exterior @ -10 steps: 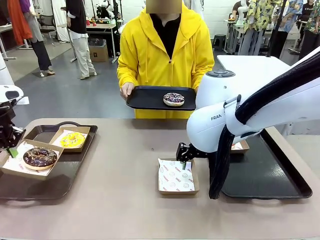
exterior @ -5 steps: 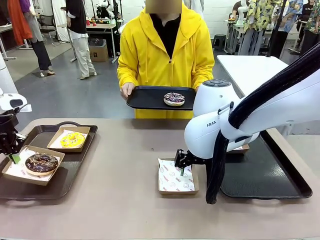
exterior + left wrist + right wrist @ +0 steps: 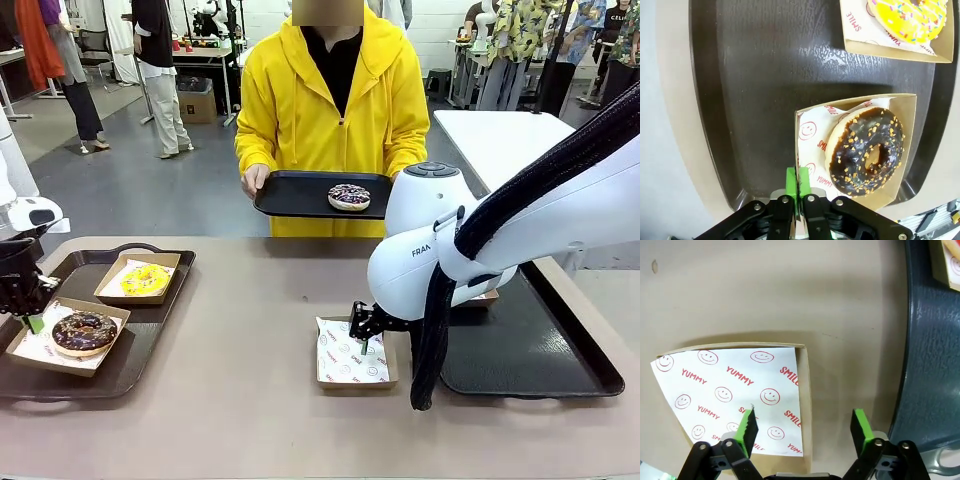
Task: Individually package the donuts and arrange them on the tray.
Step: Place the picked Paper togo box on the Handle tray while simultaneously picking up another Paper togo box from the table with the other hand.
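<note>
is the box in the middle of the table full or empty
Empty. The box holds just its smiley-print paper liner, with no donut on it, and the open right gripper straddles its wall.

left pincer [image 3: 799, 192] clamped, right pincer [image 3: 804, 426] spread wide

The table [image 3: 230, 400] looks a matt, smooth tan laminate. The left tray [image 3: 765, 75] is dark plastic with a faint sheen and scuffed patches. The boxes are plain brown cardboard [image 3: 907, 130], lined with thin white paper [image 3: 730, 385] printed in red. The chocolate donut [image 3: 867, 150] has glossy icing studded with rough nut crumbs; the yellow donut [image 3: 910, 17] has smooth icing with sprinkles. The arm shells [image 3: 420, 250] are glossy white plastic; the pads [image 3: 747, 427] are matt green rubber. The person's jacket [image 3: 290, 110] is soft yellow cloth.
</note>
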`<move>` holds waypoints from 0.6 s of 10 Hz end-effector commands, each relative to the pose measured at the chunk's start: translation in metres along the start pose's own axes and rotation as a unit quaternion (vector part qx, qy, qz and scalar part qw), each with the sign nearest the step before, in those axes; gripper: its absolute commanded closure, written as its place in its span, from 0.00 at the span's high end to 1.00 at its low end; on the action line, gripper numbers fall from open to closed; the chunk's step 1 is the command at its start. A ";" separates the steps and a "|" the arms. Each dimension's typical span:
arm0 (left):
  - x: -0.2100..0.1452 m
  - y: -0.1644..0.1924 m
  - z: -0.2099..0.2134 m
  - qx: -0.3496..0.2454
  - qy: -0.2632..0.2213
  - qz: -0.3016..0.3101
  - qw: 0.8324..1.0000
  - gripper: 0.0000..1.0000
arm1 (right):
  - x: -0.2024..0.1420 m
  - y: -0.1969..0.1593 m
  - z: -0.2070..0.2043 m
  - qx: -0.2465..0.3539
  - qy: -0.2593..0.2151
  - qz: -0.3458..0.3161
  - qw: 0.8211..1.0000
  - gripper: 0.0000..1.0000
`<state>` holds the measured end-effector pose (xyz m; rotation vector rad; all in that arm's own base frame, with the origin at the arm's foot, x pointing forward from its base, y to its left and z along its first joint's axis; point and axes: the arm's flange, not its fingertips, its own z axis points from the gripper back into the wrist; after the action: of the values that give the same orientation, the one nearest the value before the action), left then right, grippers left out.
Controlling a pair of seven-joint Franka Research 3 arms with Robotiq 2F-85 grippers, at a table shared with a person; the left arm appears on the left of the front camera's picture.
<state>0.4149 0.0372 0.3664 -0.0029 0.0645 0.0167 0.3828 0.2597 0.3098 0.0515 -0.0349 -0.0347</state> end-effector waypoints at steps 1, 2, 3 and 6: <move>0.000 0.002 0.000 0.020 -0.008 0.004 1.000 0.56 | -0.002 0.003 -0.002 0.005 -0.017 0.003 1.000 0.41; 0.000 0.002 0.001 0.017 -0.008 0.004 1.000 1.00 | -0.002 0.003 0.000 0.007 -0.019 0.001 1.000 0.00; 0.000 0.002 0.003 0.014 -0.008 0.005 1.000 0.60 | -0.002 0.003 0.000 0.008 -0.021 0.000 1.000 0.36; -0.001 0.001 0.004 0.003 -0.007 0.008 1.000 1.00 | -0.002 0.003 0.002 0.009 -0.026 -0.008 1.000 0.00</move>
<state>0.4154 0.0377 0.3680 -0.0003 0.0602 0.0157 0.3841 0.2627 0.3134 0.0661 -0.0595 -0.0312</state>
